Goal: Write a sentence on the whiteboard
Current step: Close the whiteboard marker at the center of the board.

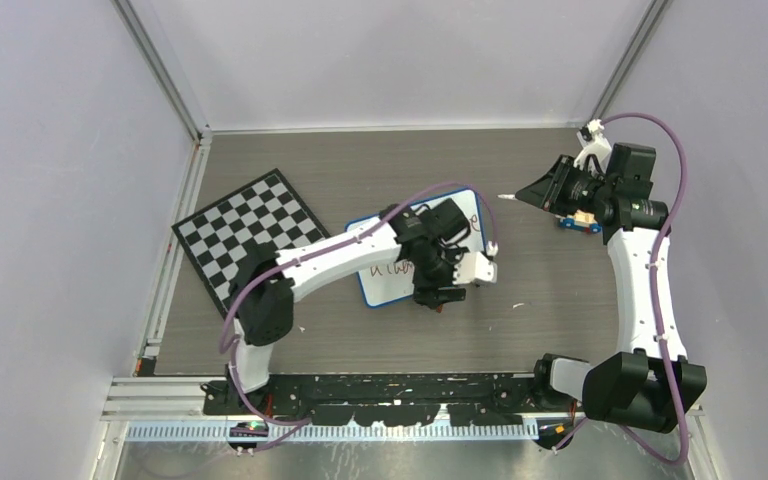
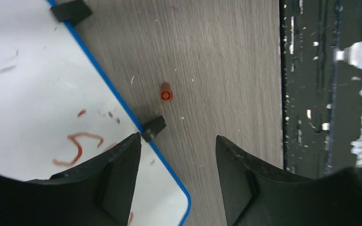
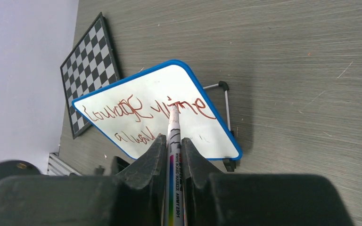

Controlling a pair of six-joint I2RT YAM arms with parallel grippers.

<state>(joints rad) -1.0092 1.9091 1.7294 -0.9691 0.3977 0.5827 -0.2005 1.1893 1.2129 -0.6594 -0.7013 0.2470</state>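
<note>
The whiteboard point(image 1: 381, 287), white with a blue frame and black clip feet, lies mid-table, partly hidden under my left arm. In the right wrist view the whiteboard point(image 3: 122, 132) carries the sentence point(image 3: 146, 109) in brownish-red marker on two lines. My left gripper point(image 1: 436, 298) is open and empty over the board's near right corner. In its own view the left gripper point(image 2: 176, 153) straddles the blue edge of the whiteboard point(image 2: 33, 80). My right gripper point(image 1: 535, 195) is off to the board's right, raised, shut on a whiteboard marker point(image 3: 174, 123) whose tip points at the board.
A checkered chessboard point(image 1: 250, 236) lies left of the whiteboard and shows in the right wrist view point(image 3: 88, 70). A small orange marker cap point(image 2: 166, 92) lies on the table beside the board's edge. A small blue object point(image 1: 580, 226) sits under the right arm.
</note>
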